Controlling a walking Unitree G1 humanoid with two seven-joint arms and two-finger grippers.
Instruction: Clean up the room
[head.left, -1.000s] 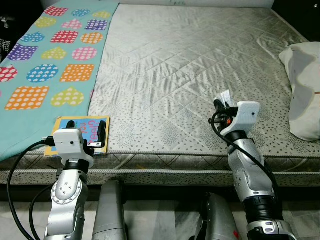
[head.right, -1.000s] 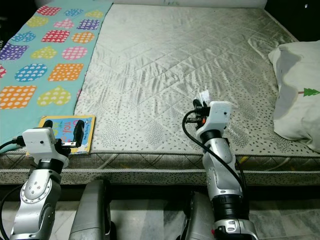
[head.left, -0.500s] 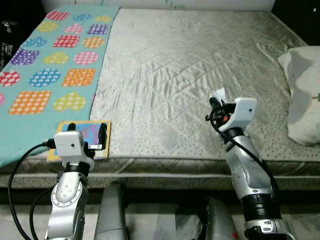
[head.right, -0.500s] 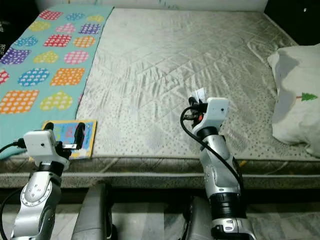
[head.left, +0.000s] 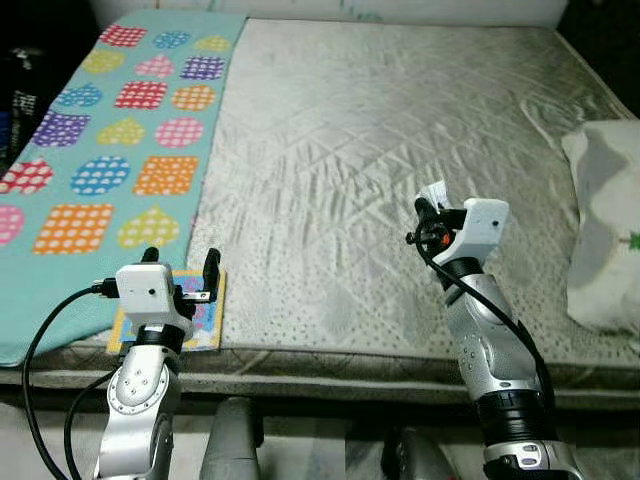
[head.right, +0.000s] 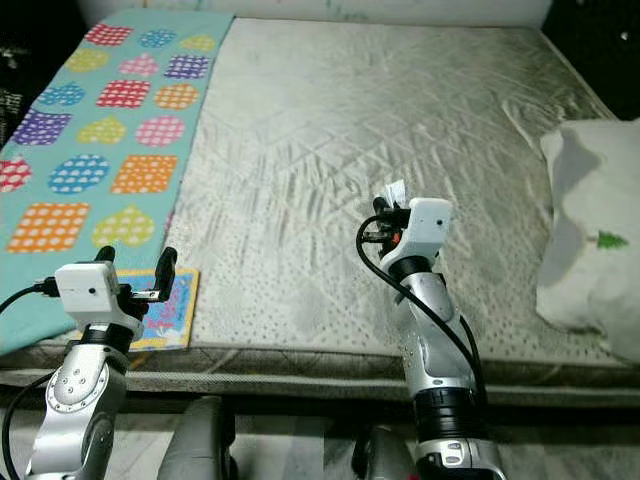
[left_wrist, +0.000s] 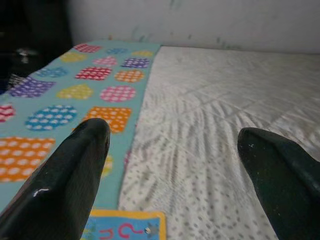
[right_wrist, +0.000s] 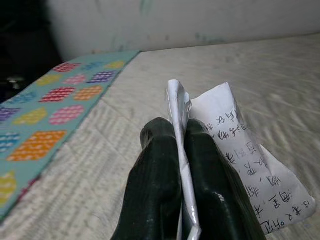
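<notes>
A wide bed (head.left: 400, 150) with a quilted silver cover runs across the scene. A teal blanket (head.left: 110, 150) patterned with dotted hearts and squares lies along its left side, and a white pillow (head.left: 605, 240) sits at the right edge. A colourful book (head.left: 170, 315), perhaps a children's one, lies flat at the near left corner. The left gripper (head.left: 180, 272) hovers over it, fingers spread apart. The right gripper (right_wrist: 182, 150) pinches a handwritten paper slip (right_wrist: 240, 150) above the mattress.
</notes>
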